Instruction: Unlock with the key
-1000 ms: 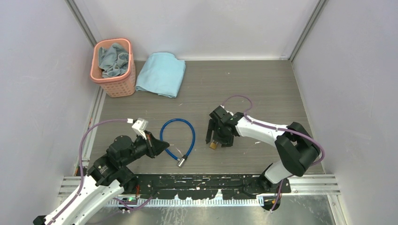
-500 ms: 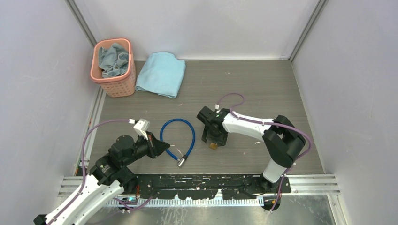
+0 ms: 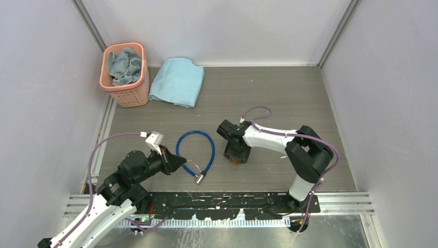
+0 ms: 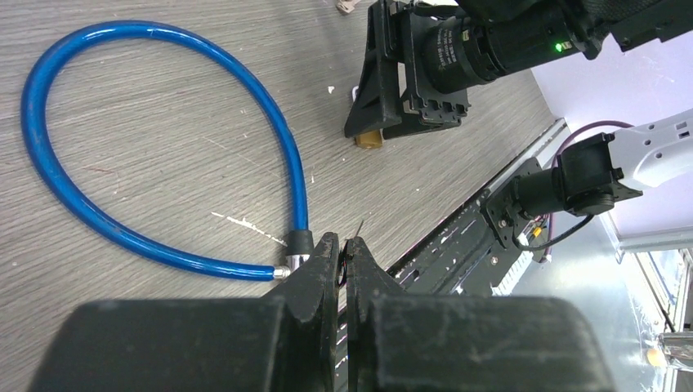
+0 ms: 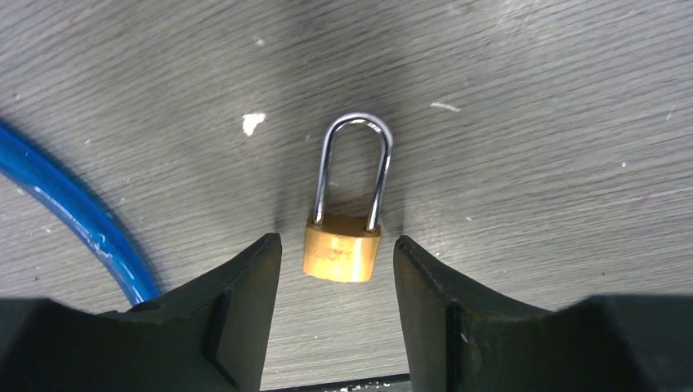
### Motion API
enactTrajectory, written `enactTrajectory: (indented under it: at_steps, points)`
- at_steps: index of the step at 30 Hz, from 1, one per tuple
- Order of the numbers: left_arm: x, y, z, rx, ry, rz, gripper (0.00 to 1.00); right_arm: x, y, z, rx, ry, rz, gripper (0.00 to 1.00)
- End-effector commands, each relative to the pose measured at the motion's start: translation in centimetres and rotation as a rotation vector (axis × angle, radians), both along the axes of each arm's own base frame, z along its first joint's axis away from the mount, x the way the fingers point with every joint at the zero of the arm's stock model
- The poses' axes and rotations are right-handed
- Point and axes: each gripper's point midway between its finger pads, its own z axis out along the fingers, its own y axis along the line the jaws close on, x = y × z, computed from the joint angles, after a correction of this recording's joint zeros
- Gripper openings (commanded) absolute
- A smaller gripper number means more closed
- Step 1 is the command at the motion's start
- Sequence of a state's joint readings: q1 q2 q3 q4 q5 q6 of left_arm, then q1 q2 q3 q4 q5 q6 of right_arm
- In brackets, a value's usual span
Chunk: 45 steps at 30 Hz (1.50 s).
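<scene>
The small brass padlock (image 5: 342, 253) lies flat on the table, its silver shackle (image 5: 353, 163) pointing away and closed. My right gripper (image 5: 337, 242) is open and low over it, one finger on each side of the brass body with a gap on both sides. The top view shows that gripper (image 3: 235, 154) over the padlock (image 3: 235, 161). My left gripper (image 4: 343, 242) is shut, and a thin metal sliver, the key (image 4: 359, 225) seen edge-on, sticks out between its tips. It hovers at the left (image 3: 182, 161), beside the blue cable (image 3: 209, 142).
The blue cable loop (image 4: 163, 41) lies between the arms, its silver end (image 3: 200, 178) near the front rail. A pink basket (image 3: 125, 75) with cloth and a folded light-blue towel (image 3: 178, 81) are at the back left. Walls enclose three sides.
My right gripper has turned a little over the padlock, and it now straddles the brass body. The left arm has stayed still.
</scene>
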<state>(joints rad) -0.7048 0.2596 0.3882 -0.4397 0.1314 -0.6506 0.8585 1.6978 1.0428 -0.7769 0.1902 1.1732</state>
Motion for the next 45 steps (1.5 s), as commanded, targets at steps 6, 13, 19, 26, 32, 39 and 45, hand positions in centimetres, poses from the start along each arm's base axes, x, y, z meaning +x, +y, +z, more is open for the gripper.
enactTrajectory:
  at_steps: [6, 13, 19, 26, 32, 39, 45]
  points:
    - [0.1, 0.0, 1.1, -0.035, -0.029, 0.008, 0.0, 0.3, -0.3, -0.6, 0.104, 0.073, -0.067, 0.56]
    - [0.1, 0.1, 1.1, -0.037, -0.028, 0.014, 0.0, -0.9, 1.1, -0.7, 0.172, 0.168, -0.044, 0.56]
    - [0.0, 0.2, 0.9, -0.03, -0.022, 0.015, 0.0, -0.8, 0.3, -1.3, 0.141, 0.198, -0.053, 0.54]
    - [-0.1, 0.3, 0.9, -0.034, -0.024, 0.016, 0.0, -0.3, -1.2, -2.0, 0.1, 0.228, -0.067, 0.51]
    - [-0.1, 0.3, 0.9, -0.035, -0.028, 0.018, 0.0, -0.1, -2.0, -2.2, 0.069, 0.248, -0.066, 0.5]
    - [0.0, 0.3, 0.9, -0.036, -0.03, 0.018, 0.0, 0.4, -2.7, -2.7, 0.045, 0.267, -0.069, 0.49]
    - [-0.1, 0.3, 0.9, -0.038, -0.031, 0.016, 0.0, 0.5, -2.7, -3.1, 0.04, 0.273, -0.069, 0.46]
